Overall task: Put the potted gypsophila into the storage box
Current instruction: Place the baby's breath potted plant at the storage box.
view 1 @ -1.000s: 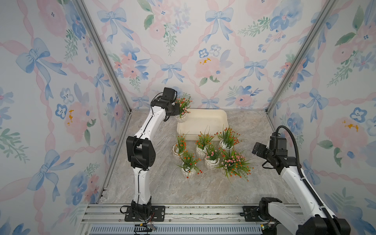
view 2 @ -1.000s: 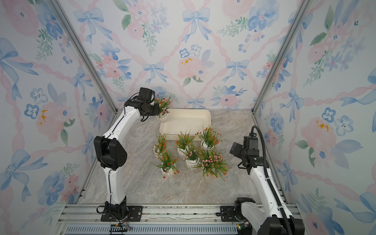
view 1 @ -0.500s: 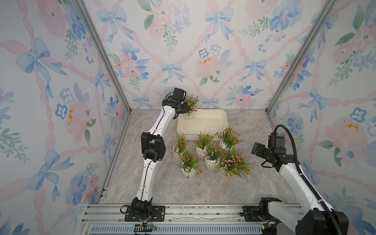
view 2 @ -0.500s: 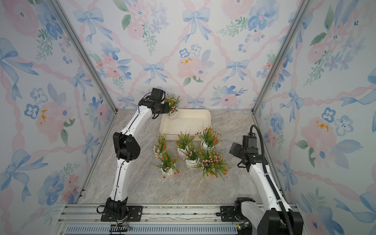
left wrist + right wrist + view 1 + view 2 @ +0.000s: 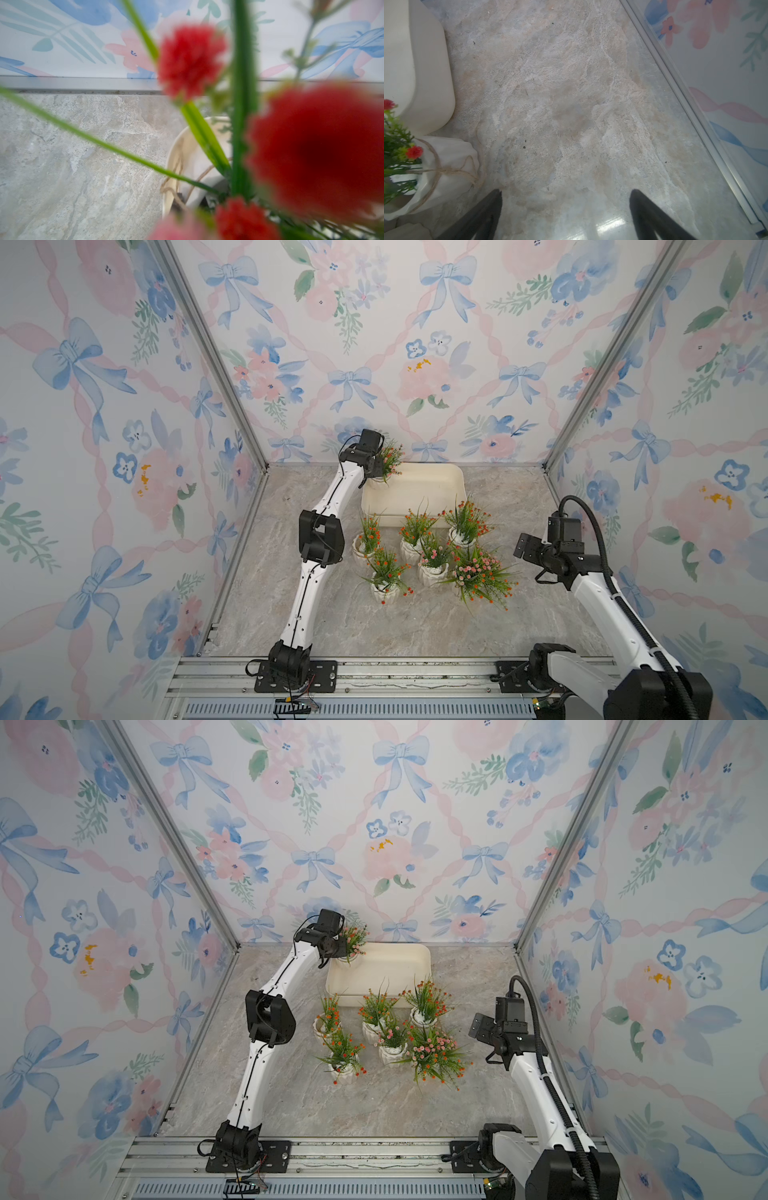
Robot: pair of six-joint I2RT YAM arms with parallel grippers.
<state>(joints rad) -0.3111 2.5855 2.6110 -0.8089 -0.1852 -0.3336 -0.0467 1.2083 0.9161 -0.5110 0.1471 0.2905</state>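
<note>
White-potted, with green sprigs and small red blossoms, one potted gypsophila [image 5: 390, 458] hung at the 10 o'clock corner of the cream storage box [image 5: 452, 477], over or just inside its rim. Whether it touched the bottom of the box could not be told. The left pincer [image 5: 375, 472] was closed narrow on this plant, apparently near the stems, though the exact contact was hidden. Its wrist view was filled with blurred red blooms above the pot's mouth. That far corner was probably chosen to leave room for the rest.

On the marble-patterned tabletop [image 5: 415, 626], six other pots [image 5: 415, 549] stood clustered at 6 o'clock from the box, the nearest row just beside its wall. The right pincer [image 5: 565, 193] was spread wide and empty. It hovered over bare tabletop at 3 o'clock from the cluster, likely waiting for a pot on its own side. Apart from that corner the box looked empty, so the task seemed barely begun.
</note>
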